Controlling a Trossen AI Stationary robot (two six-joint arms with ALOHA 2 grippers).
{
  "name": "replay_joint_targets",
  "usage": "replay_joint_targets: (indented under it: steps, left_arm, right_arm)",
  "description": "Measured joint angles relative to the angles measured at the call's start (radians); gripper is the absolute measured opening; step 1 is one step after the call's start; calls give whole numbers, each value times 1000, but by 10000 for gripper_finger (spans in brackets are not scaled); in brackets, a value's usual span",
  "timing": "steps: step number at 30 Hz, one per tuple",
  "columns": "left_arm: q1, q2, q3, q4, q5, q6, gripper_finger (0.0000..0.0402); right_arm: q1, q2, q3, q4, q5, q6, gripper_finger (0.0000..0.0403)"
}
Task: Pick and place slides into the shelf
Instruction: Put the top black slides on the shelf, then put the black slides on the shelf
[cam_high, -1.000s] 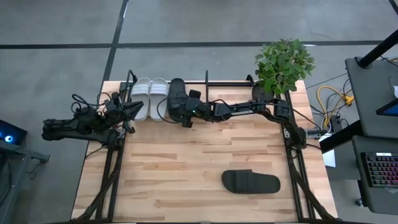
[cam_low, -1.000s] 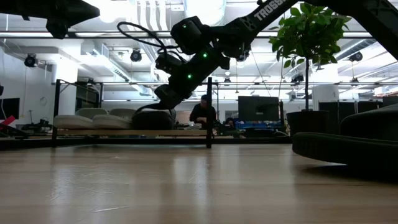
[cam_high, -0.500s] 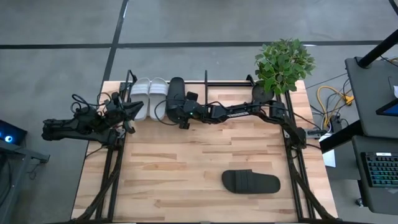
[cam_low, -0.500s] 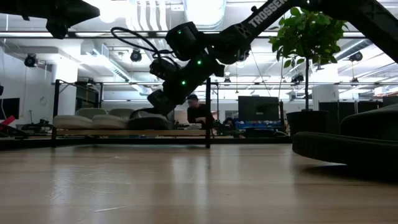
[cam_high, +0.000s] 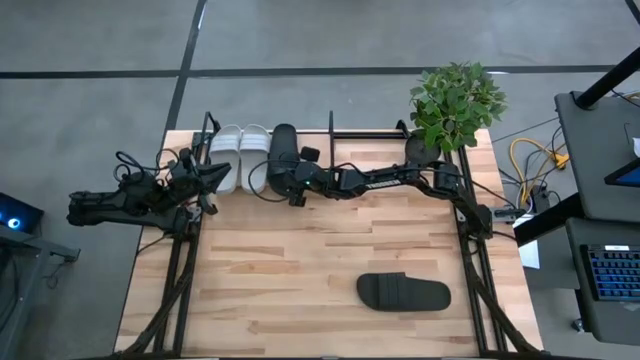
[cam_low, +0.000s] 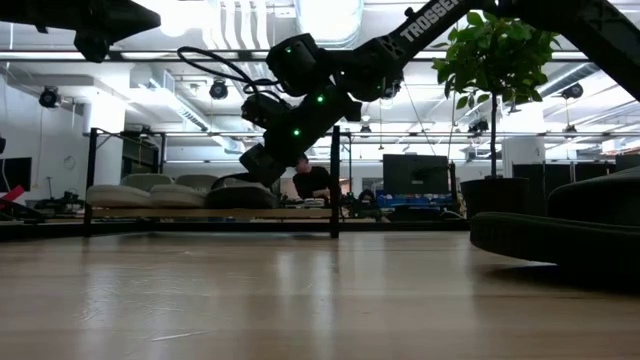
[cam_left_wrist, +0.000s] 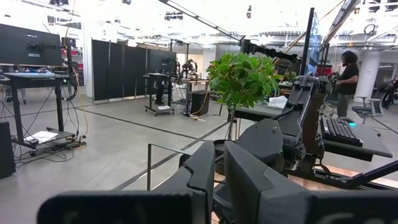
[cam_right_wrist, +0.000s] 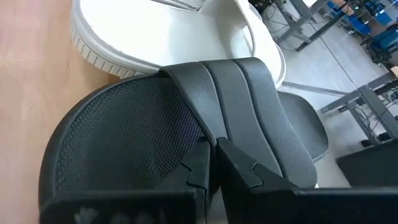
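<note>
Shelf: the shelf is a low rack of thin black rods on a light wood board. It stands along the far edge of the table, and everything below is placed from it.
White slides: the two white slides sit side by side at the left end of the shelf.
Black slide on the shelf: a black slide sits on the shelf, just to the right of the white pair and touching the nearest white one. The right wrist view shows its bumpy sole and wide strap up close.
Other black slide: the second black slide lies flat on the table, well away from the shelf, near the front edge and toward the right side.
Right gripper: the right gripper is at the shelf, right at the strap of the black slide. Its fingers are pressed close together; you cannot tell if they pinch the strap or just touch it.
Left gripper: the left gripper waits just beside the left end of the shelf, near the white slides. Its fingers are close together and hold nothing.
Plant: a green plant stands at the right end of the shelf.
</note>
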Motion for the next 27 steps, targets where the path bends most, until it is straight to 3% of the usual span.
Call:
replay_joint_targets:
  steps: [9, 21, 27]
  left_arm:
    - [0, 0, 0, 0, 0, 0, 22]
    - [0, 0, -1, 0, 0, 0, 22]
    - [0, 0, -1, -1, 0, 0, 22]
  right_arm:
    - [18, 0, -1, 4, 18, -25, 24]
    - [30, 0, -2, -3, 34, -10, 159]
    - [40, -31, -3, -13, 38, -8, 194]
